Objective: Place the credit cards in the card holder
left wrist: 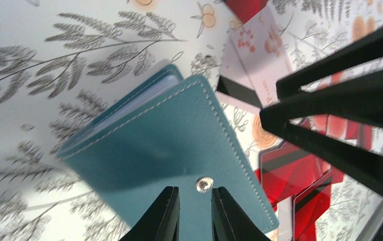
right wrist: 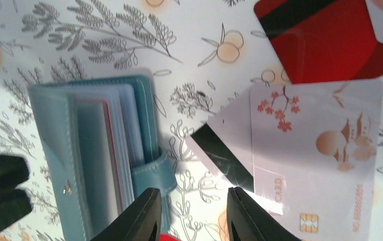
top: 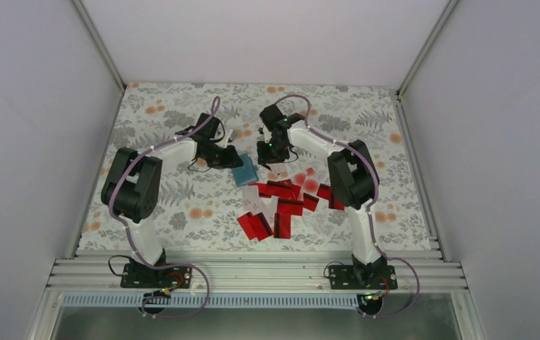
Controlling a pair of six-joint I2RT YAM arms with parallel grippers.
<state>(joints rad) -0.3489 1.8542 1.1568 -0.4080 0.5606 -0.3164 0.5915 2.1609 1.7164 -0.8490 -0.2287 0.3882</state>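
Left hand (left wrist: 195, 191): at the snap edge of the card holder (left wrist: 179, 140), jaws narrowly parted. I cannot tell whether I grip the cover.

Right hand (right wrist: 193, 193): released and empty, low between the holder and a pale card (right wrist: 320, 150).

The holder lies open on the tabletop (top: 409, 142), just beside the scattered credit cards (top: 281, 205).

Recommended: I pin the cover flat, then pinch one card by its edge. The holder's clear sleeves fan out; whether any is filled is unclear.

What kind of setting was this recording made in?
Probably a lab test booth rather than a home. Plain white walls close in a floral tabletop, and the left arm and right arm are bolted to an aluminium rail.
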